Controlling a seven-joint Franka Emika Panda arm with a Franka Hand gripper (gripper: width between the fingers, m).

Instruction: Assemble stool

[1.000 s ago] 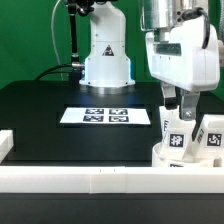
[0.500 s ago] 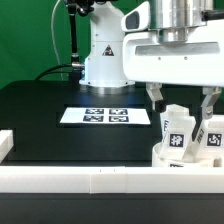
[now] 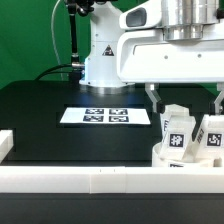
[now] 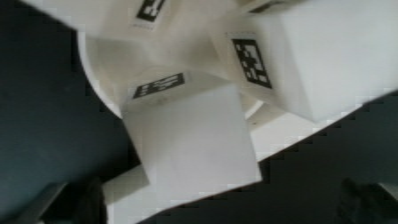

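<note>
The white stool seat disc [image 3: 163, 157] lies at the exterior view's right, against the rail wall. Two blocky tagged legs [image 3: 176, 132] [image 3: 212, 136] stand on it, and a third [image 3: 180, 109] shows behind them. My gripper [image 3: 185, 98] hangs just above the legs, open wide, with the left finger [image 3: 152, 96] by the rear leg, the right finger above the right leg, and nothing held. In the wrist view one leg [image 4: 187, 150] fills the middle between my dark fingertips [image 4: 64, 200], another tagged leg [image 4: 320, 70] stands beside it, and the seat disc [image 4: 103, 60] is under them.
The marker board [image 3: 105, 116] lies flat mid-table. The long white rail wall [image 3: 80, 180] runs along the near edge, with a short side piece [image 3: 5, 143] at the exterior view's left. The arm's white base [image 3: 105, 55] stands at the back.
The wrist has turned about its vertical axis, so the hand now shows broadside. The fingers, already wide apart earlier, still stand wide apart. The legs and seat have not moved.
</note>
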